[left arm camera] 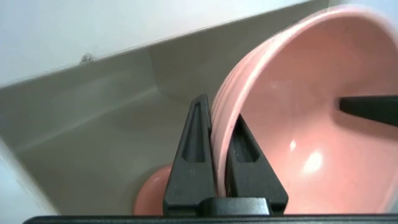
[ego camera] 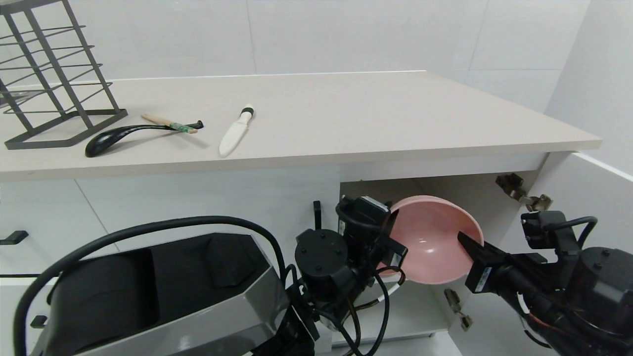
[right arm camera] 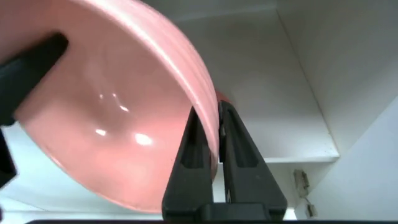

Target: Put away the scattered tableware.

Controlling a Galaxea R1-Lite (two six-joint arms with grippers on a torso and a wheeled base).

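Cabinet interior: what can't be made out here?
- Head view: pink ribbed bowl hides much of the white cabinet's inside.
- Left wrist view: second pink rounded object, half behind fingers of left gripper; unidentifiable.
- Head view: dark wire rack, cut by frame edge.

The head camera looked forward and down from above, taking in the tabletop (ego camera: 346,113) at a distance and the open cupboard (ego camera: 420,306) beneath it. The left wrist camera sat close behind the left fingers (left arm camera: 196,155) and the right wrist camera close behind the right fingers (right arm camera: 239,155), each facing along them into that cupboard. All three shared the pink bowl (ego camera: 430,242), the wrist views from opposite sides of its rim
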